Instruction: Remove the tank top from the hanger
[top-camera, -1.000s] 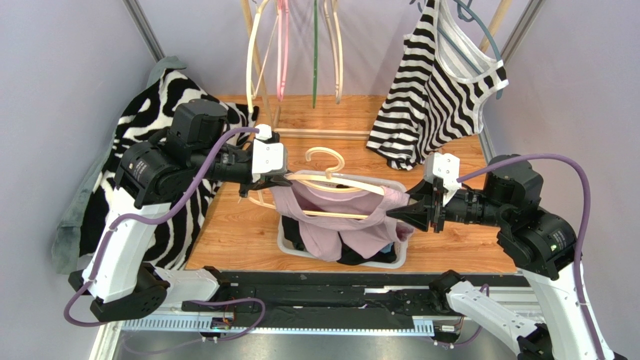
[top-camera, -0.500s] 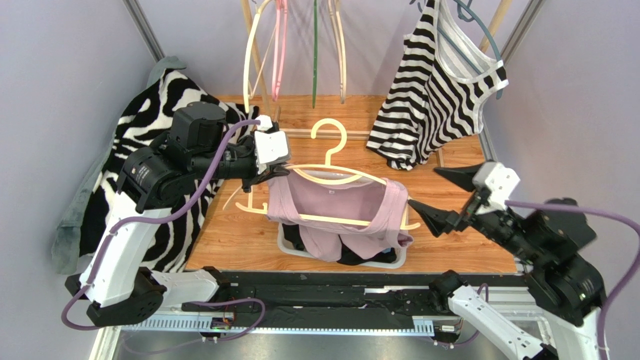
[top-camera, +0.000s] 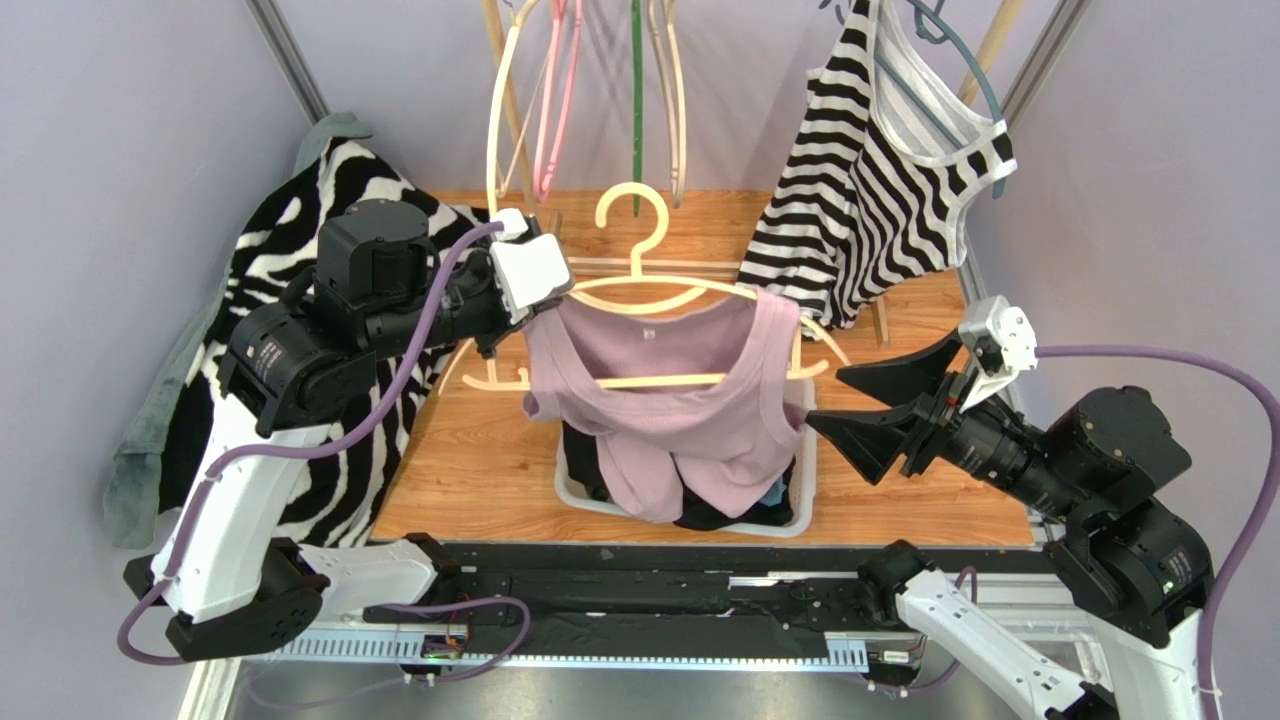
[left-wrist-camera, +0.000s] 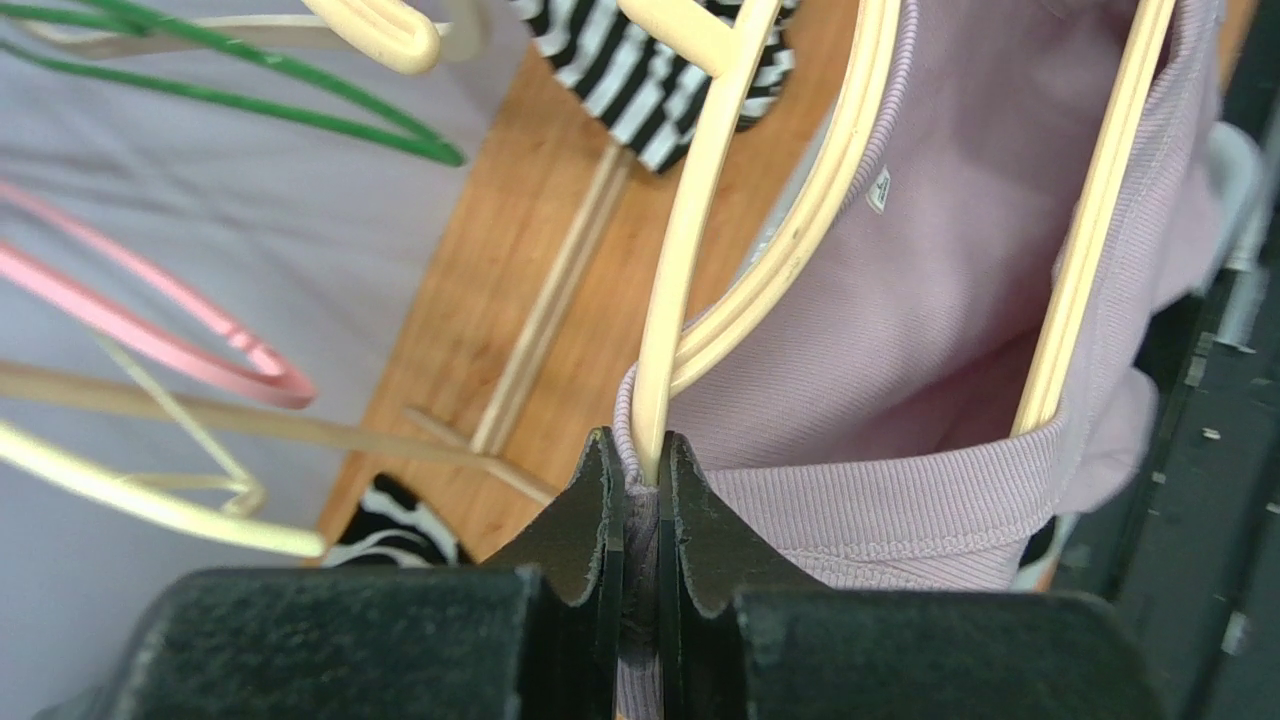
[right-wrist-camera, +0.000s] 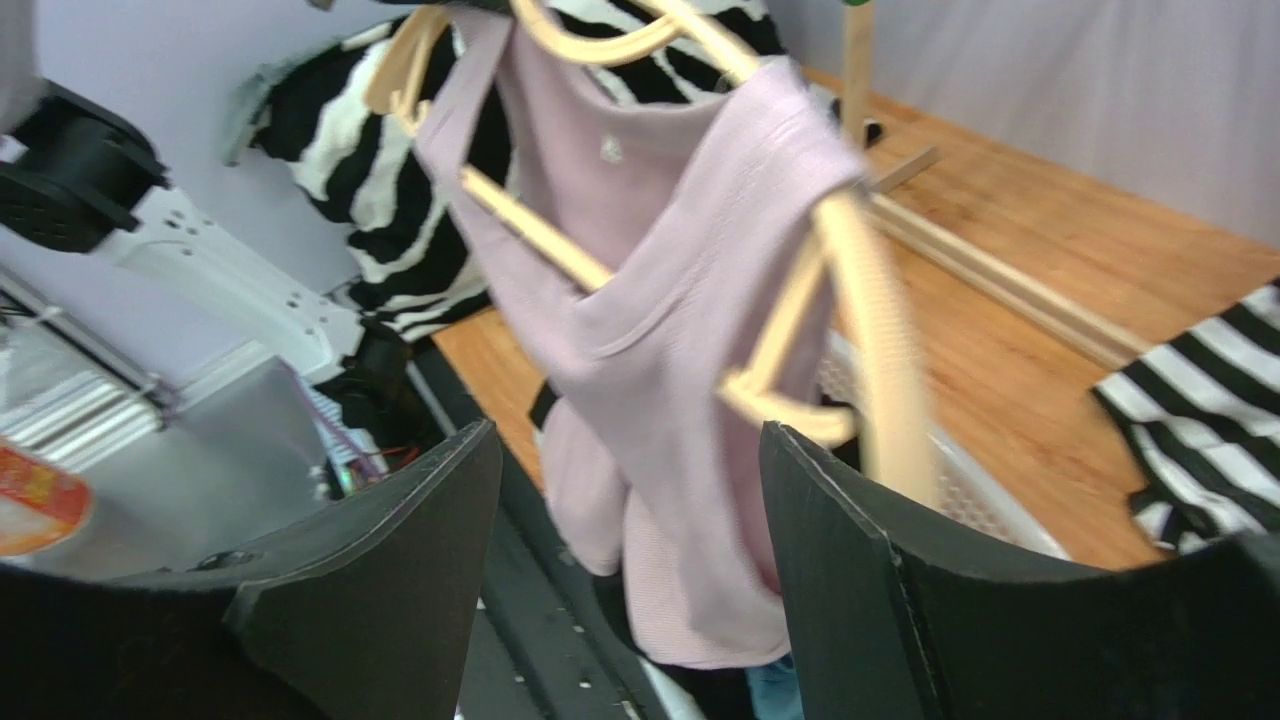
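Observation:
A pale pink tank top (top-camera: 661, 393) hangs on a cream hanger (top-camera: 637, 225), held in the air above a white basket (top-camera: 809, 488). My left gripper (top-camera: 544, 312) is shut on the hanger's left end and the strap fabric there; the left wrist view shows the cream hanger (left-wrist-camera: 679, 255) and pink tank top (left-wrist-camera: 932, 345) pinched at my left gripper (left-wrist-camera: 642, 458). My right gripper (top-camera: 845, 402) is open and empty, just right of the top's right edge. In the right wrist view the tank top (right-wrist-camera: 661, 315) hangs beyond my right gripper (right-wrist-camera: 631, 450).
A striped tank top (top-camera: 872, 165) hangs at the back right. Several empty hangers (top-camera: 559, 90) hang at the back. A zebra-print cloth (top-camera: 316, 315) lies at the left. The basket holds dark and blue clothes (top-camera: 721, 507).
My left gripper has lifted the hanger and top up and back. My right gripper has let go of the top's right side, opened wide and drawn back to the right.

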